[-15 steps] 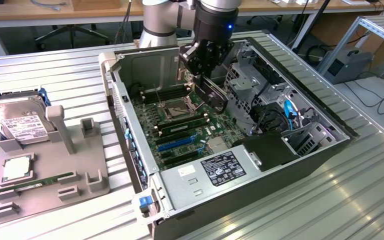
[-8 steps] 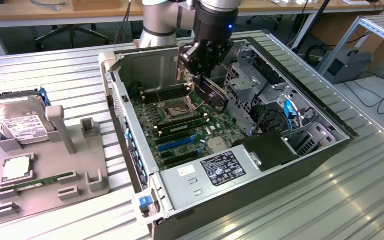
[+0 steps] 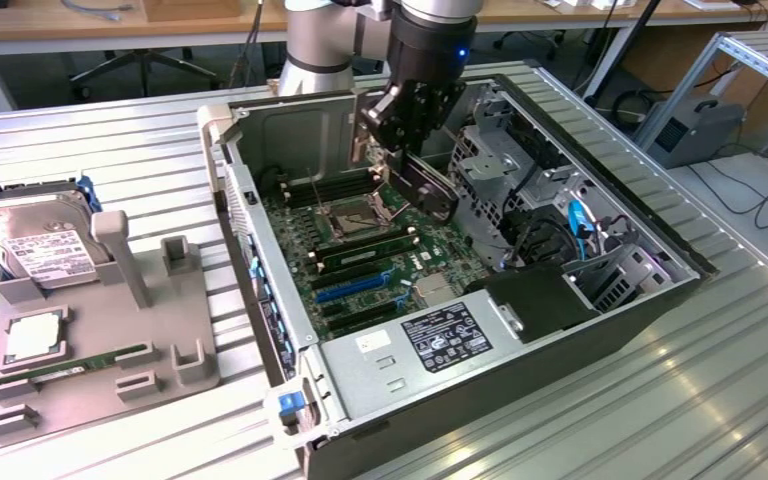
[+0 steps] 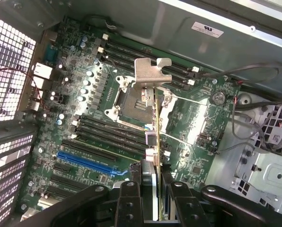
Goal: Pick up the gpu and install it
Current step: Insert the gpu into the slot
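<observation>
Open PC case point(image 3: 241, 190) lies on its side on ribbed metal counter point(image 3: 91, 150). Inside: mobo point(image 3: 357, 268) w/ bare CPU socket point(image 3: 355, 212) & blue slot point(image 4: 86, 162). At exterior view's left, grey holder point(image 3: 124, 335) carries hard drive point(image 3: 44, 250), tilted, & RAM stick point(image 3: 71, 365), flat.

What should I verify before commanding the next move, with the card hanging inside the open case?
1. Grip: the hand is shut on the gpu: ok.
2. Card held clear above the motherboard, not touching it: ok.
3. Card lined up with the blue slot: not ok; it hangs near the CPU socket, away from the slot.
4. Blue slot free of cables: ok.
5. Silver bracket turned toward the case's rear openings: cannot tell.
</observation>
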Robot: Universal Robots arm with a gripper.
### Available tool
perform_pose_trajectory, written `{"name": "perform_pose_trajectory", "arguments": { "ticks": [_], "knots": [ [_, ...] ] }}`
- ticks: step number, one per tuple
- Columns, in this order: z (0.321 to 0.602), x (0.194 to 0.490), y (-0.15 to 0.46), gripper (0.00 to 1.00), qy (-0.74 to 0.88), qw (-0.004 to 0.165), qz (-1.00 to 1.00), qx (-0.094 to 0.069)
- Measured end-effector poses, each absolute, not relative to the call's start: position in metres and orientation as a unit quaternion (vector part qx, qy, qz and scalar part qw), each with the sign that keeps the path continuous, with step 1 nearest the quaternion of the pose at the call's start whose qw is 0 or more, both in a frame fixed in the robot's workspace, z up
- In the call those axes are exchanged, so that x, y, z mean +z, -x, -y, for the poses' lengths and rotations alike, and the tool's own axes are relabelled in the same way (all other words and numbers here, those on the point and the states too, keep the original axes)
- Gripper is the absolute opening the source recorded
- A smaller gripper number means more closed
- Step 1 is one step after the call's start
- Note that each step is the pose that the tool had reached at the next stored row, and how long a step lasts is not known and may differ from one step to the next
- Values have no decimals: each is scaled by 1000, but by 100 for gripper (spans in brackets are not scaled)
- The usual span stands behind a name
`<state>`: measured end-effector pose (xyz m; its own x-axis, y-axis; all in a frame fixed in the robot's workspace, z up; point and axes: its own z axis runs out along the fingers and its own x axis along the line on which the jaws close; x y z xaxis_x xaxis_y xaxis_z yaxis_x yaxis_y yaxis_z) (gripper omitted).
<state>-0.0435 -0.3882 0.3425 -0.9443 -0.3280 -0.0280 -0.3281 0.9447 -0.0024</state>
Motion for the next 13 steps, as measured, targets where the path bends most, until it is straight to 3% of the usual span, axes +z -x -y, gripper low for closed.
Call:
{"name": "perform_pose_trajectory", "arguments": {
  "ticks": [13],
  "knots": [
    [388, 342, 43, 27, 196, 14, -980, 2]
  ]
}}
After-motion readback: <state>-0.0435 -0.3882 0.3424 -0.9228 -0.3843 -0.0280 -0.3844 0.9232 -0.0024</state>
